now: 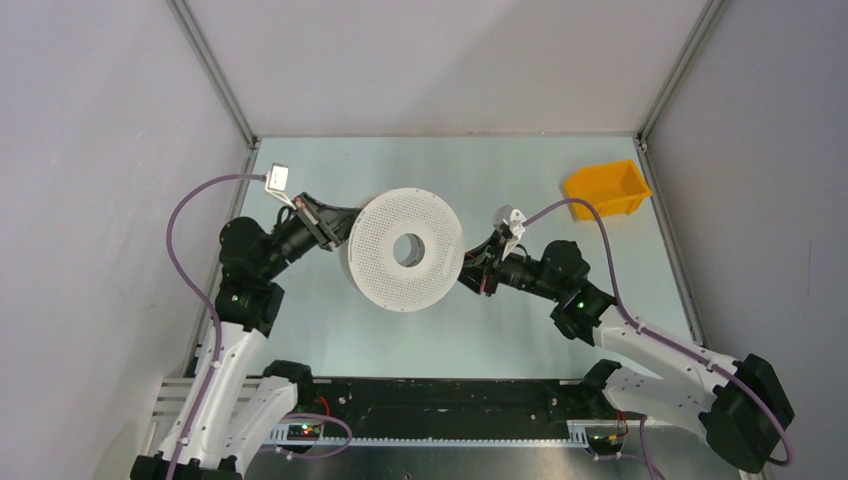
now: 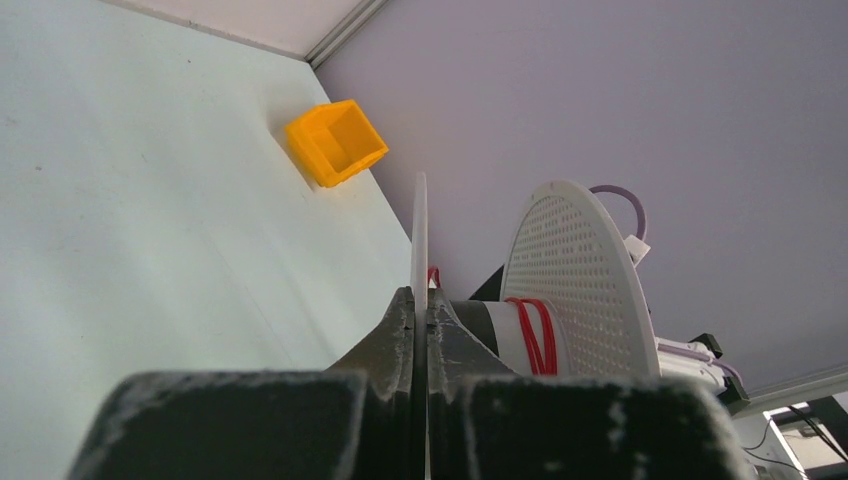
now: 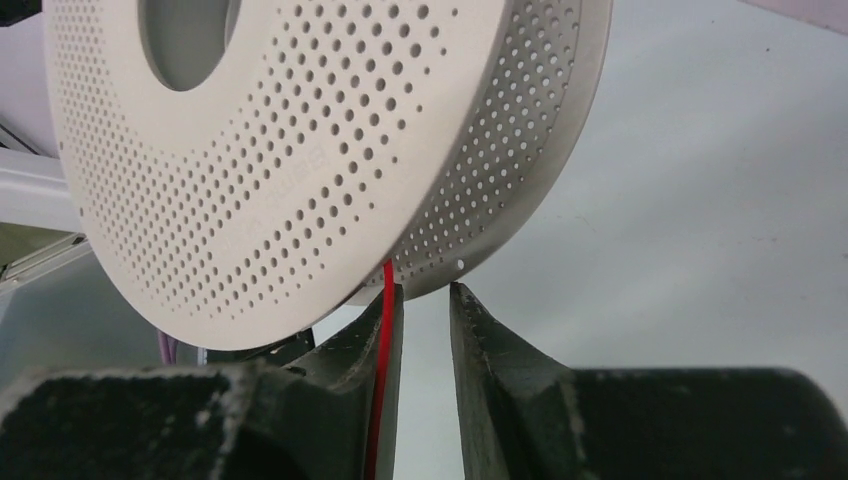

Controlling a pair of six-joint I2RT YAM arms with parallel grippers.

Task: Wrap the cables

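At frame centre the spool (image 1: pixel 405 250) is clamped at its rim by the left gripper (image 2: pixel 421 305); the right gripper (image 3: pixel 426 300) is parted, the red cable (image 3: pixel 384 350) seemingly resting against one finger

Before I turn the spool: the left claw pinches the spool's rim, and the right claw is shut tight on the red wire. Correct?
Not quite. The right claw is open: the right wrist view shows a clear gap between its fingers, with the red wire running along one finger. The left claw does pinch the spool's rim.
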